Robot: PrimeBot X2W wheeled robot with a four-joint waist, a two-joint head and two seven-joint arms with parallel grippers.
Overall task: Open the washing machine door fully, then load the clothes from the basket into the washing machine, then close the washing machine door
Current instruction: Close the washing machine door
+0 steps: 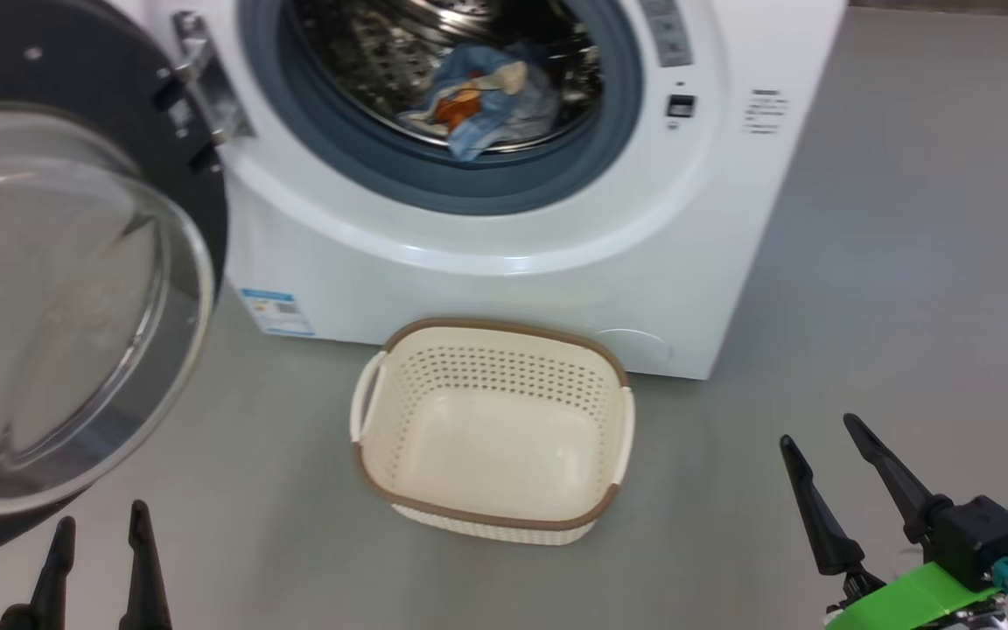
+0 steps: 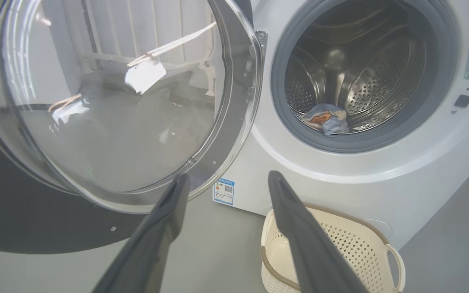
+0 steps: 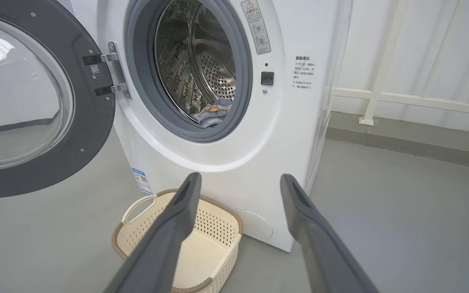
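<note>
- The clothes (image 1: 482, 96) lie inside the washing machine (image 1: 504, 280), far beyond both grippers.
- Near, the left gripper (image 1: 102, 514) and right gripper (image 1: 818, 430) have fingers spread, holding nothing.
- The basket (image 1: 504, 325) stands between them and the machine; the washing machine door (image 1: 198, 175) hangs open, left.

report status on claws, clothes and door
Left claw and right claw open, empty. Clothes in the drum; basket empty. Door wide open, not yet shut. Basket on floor before the machine, seemingly below the door's path.
</note>
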